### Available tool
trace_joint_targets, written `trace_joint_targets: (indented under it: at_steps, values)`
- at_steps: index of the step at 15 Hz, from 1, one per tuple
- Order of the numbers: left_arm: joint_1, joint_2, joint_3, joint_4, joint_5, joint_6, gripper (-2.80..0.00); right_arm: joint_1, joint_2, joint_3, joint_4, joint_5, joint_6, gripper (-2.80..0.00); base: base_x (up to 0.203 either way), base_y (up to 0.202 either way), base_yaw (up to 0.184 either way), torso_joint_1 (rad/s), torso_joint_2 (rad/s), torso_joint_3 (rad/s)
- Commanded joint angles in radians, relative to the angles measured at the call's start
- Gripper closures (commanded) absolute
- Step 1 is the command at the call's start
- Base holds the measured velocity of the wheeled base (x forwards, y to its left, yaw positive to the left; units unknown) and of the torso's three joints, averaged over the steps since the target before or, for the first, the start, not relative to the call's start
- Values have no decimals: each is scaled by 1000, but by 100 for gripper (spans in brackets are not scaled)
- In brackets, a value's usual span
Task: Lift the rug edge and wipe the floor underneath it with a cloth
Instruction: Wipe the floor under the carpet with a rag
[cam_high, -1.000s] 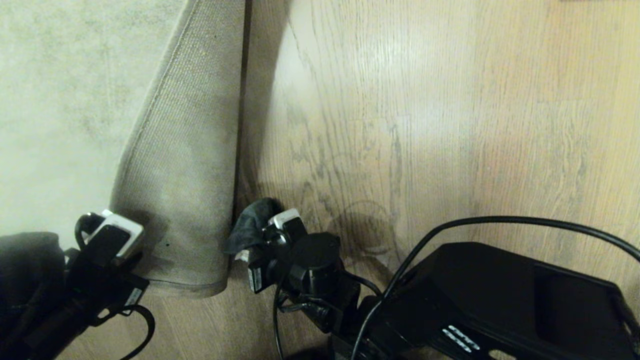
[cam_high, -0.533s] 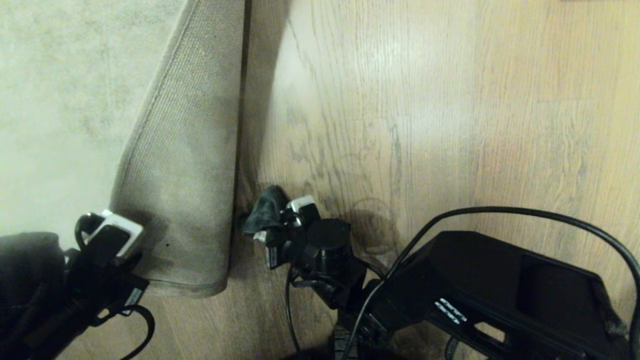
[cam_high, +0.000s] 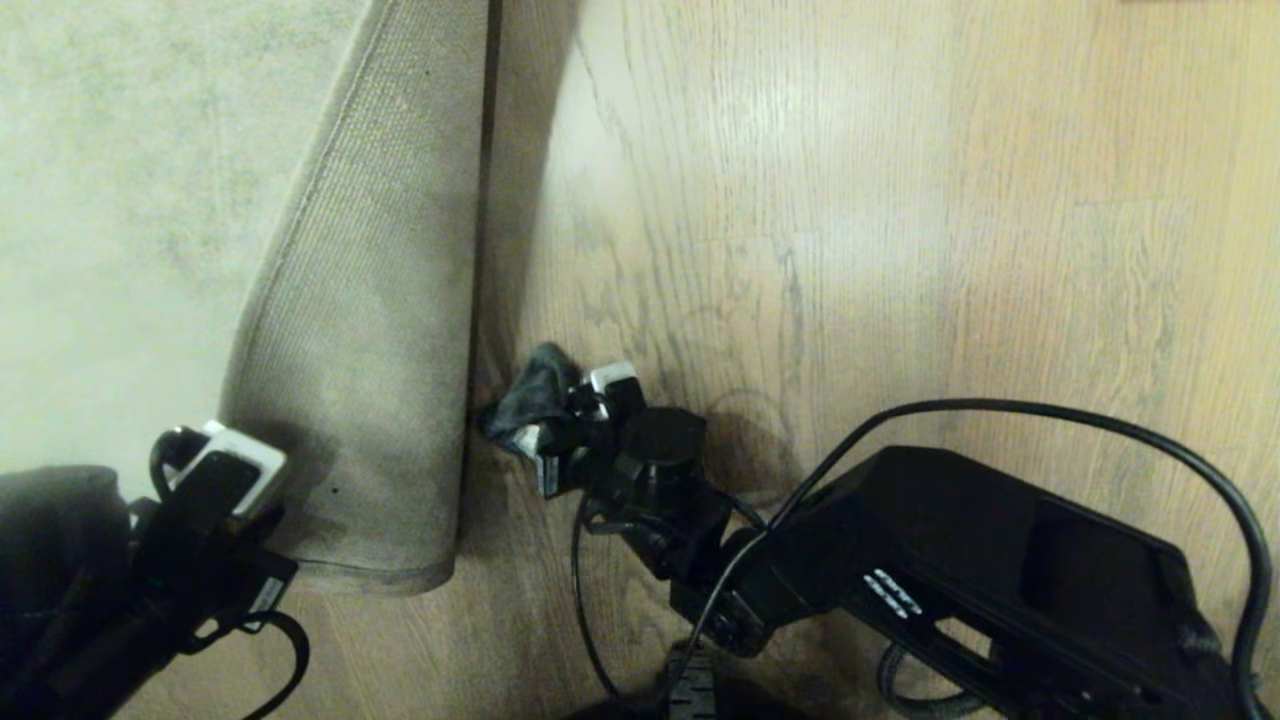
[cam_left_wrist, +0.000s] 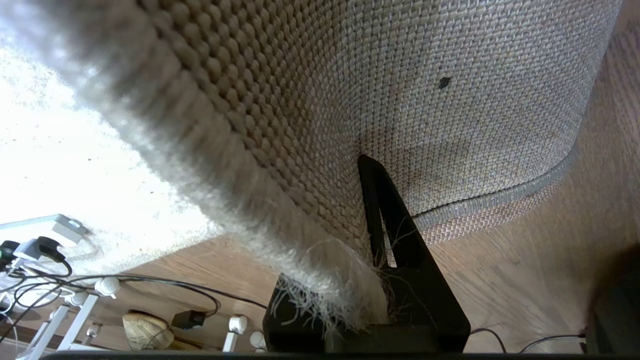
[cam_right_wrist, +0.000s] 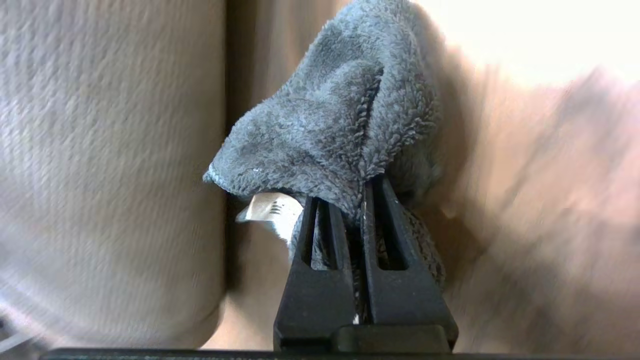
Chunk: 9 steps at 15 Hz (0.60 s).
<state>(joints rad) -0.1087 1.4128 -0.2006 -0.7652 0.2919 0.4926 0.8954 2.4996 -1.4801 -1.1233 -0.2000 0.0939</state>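
Now, our left gripper (cam_high: 215, 470): lower left, clamped on the rug edge (cam_high: 380, 575), folded back.
Our right gripper (cam_high: 560, 420): centre, pinching the cloth (cam_high: 530, 395) on the floor (cam_high: 900, 250).
Risk: we judge the rug could slip free and drop onto the wiping cloth.

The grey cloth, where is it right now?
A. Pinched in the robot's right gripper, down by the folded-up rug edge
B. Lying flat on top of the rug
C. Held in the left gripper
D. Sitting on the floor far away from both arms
A. The cloth is clamped in the shut right gripper, next to the lifted rug edge, which the left gripper holds up.
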Motion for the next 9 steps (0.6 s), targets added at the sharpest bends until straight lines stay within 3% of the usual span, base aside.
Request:
trace_joint_targets:
  at_steps: [1, 9]
  values:
    - [0, 0, 0, -5, 1, 3, 0, -23, -4, -22, -6, -1, -14, 0, 0, 0, 0, 0, 0, 0]
    - [0, -2, 20, -6, 3, 3, 0, -41, -110, -25, 21, 0, -53, 0, 0, 0, 0, 0, 0, 0]
